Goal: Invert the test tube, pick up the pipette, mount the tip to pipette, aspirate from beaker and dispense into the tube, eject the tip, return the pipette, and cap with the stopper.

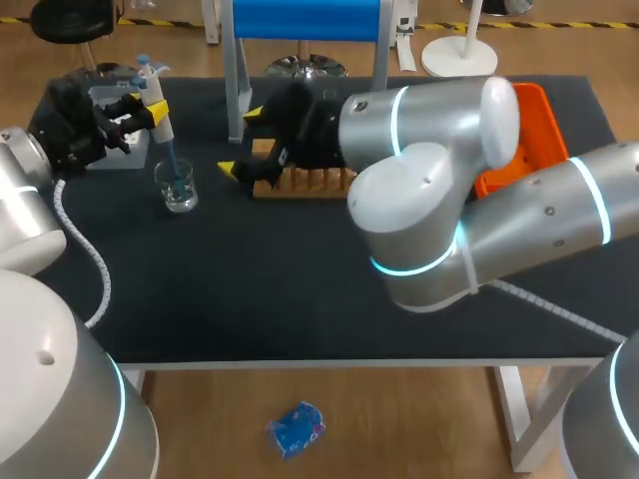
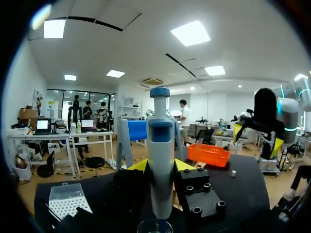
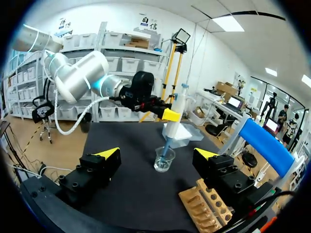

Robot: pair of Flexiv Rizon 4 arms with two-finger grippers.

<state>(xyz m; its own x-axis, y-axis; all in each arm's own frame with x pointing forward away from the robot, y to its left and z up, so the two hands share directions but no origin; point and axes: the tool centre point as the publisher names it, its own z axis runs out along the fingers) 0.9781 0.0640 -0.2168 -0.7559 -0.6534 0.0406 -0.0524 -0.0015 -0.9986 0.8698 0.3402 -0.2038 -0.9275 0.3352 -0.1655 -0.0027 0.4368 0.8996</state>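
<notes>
Head view, upper left of the frame: the left pincer is clamped on the pipette, whose blue tip dips into the beaker on the tabletop. A sideways drift could catch the rim and topple it. The right pincer gapes empty by the wooden rack.

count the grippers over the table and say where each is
2. The left gripper holds the pipette, tip in the beaker; the right gripper is open by the wooden rack.

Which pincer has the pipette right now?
The left pincer: it is shut on the pipette, whose tip dips into the beaker. The right pincer is open and empty, by the wooden rack.
</notes>
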